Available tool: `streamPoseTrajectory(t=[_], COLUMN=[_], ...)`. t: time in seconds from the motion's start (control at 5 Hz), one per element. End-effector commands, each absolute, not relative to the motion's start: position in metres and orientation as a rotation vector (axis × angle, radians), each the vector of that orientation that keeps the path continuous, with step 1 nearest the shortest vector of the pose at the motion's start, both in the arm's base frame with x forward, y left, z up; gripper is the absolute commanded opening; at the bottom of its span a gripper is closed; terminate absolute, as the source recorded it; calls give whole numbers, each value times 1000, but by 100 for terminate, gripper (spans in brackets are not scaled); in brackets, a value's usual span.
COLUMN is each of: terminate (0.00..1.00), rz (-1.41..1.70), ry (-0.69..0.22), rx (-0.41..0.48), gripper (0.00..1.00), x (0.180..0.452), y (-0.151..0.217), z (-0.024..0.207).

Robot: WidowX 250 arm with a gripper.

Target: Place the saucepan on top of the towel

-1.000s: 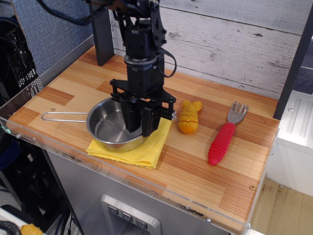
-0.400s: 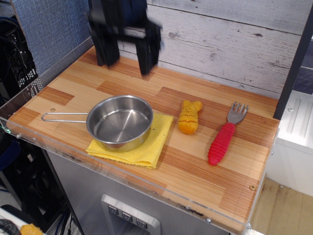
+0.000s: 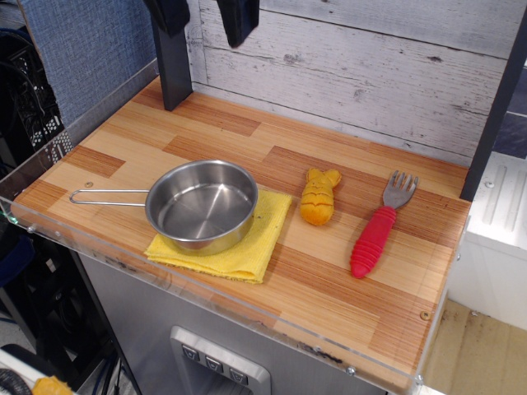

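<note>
The shiny steel saucepan (image 3: 202, 206) stands upright on the folded yellow towel (image 3: 247, 247) near the front left of the wooden table. Its thin wire handle (image 3: 107, 197) points left, past the towel's edge. My gripper (image 3: 204, 15) is high above the table's back left, at the top edge of the view. Only its two dark fingertips (image 3: 237, 18) show, spread apart with nothing between them. It is well clear of the pan.
A yellow-orange plush toy (image 3: 319, 197) lies right of the towel. A fork with a red handle (image 3: 380, 226) lies further right. A dark post (image 3: 174, 70) stands at the back left. A clear rim runs along the table's front edge (image 3: 247, 306).
My gripper let go of the saucepan's rim and rose straight up and back, almost out of view. The saucepan stays on the towel.
</note>
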State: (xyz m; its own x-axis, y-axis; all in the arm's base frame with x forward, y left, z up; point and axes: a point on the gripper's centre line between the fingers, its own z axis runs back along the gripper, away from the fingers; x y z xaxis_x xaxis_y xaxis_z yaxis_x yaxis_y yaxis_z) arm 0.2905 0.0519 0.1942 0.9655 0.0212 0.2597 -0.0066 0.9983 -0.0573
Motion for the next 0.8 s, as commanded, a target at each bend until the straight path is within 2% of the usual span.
streamPoseTrajectory(t=[0.0,0.6], terminate=[0,0], rz=[34,28], ry=[-214,-199], rx=[-19,-11], gripper=[100,100], x=[282,281], y=[67,66], z=[194,191])
